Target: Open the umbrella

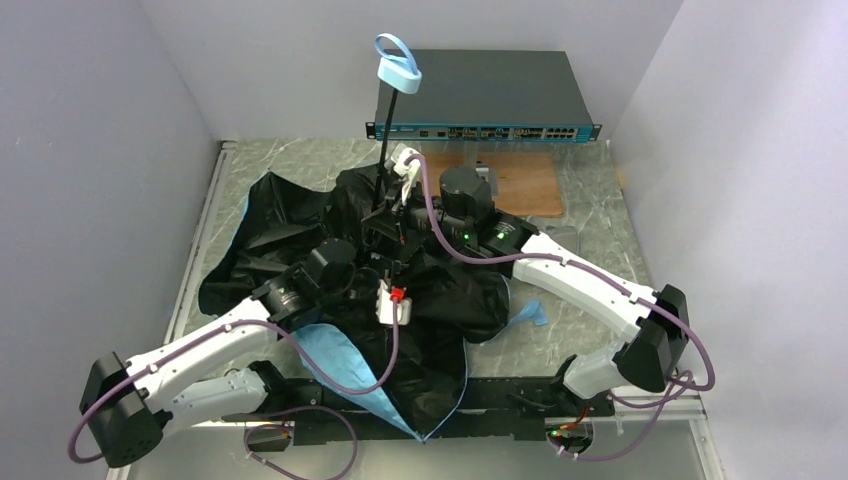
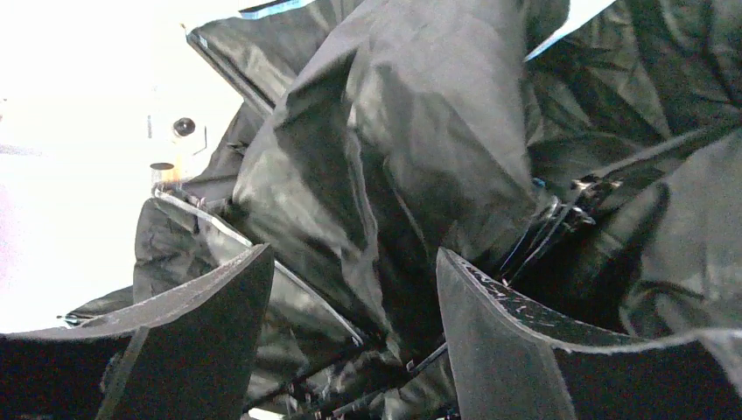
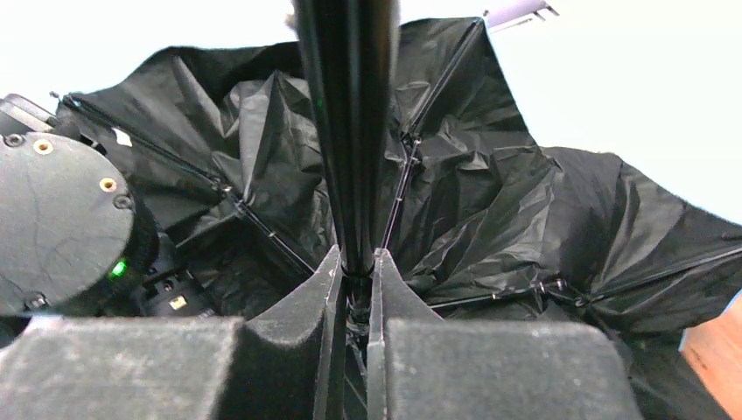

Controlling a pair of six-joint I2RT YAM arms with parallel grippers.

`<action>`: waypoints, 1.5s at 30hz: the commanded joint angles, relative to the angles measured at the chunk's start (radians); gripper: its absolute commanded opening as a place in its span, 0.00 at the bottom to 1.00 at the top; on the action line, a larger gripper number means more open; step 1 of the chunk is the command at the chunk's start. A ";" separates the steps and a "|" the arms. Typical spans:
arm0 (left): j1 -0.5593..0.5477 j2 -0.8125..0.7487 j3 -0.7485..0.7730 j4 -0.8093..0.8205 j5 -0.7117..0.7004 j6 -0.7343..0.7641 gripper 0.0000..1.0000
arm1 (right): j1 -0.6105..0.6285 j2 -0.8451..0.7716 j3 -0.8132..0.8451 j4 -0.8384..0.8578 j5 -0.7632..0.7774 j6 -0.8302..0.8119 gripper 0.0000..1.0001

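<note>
Across the middle of the top view, the grey marbled desk [image 1: 300, 160] is mostly covered by the umbrella [image 1: 290, 225]. Its canopy lies crumpled and spread with the black underside up. A sky-blue edge [image 1: 340, 360] shows at the lower centre of the frame, near the arm bases.

At the upper centre, behind the umbrella, a dark network switch [image 1: 480, 90] sits against the back wall. A wooden board [image 1: 530, 180] lies just in front of it, at the upper right.

The left arm [image 1: 200, 350] reaches in from the lower left and the right arm [image 1: 590, 280] from the lower right. Both wrists are over the canopy's middle.

The thin black shaft [image 1: 388, 125] rises from the canopy's middle toward the top of the frame. It ends in the pale-blue handle [image 1: 399, 74], with its loop strap [image 1: 390, 45] above.

The right wrist view shows the right fingers [image 3: 306, 315] clenched on the shaft low down, pressed against it from either side. Thin ribs [image 3: 262, 232] fan out behind them under the black cloth.

The left wrist view shows the left fingers [image 2: 201, 332] released and spread wide. Folds of black canopy bulge in the gap between them, and nothing is pinched.
</note>
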 commanded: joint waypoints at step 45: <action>0.224 -0.069 0.287 0.090 -0.159 -0.650 0.39 | 0.045 -0.132 -0.026 0.189 0.148 0.079 0.00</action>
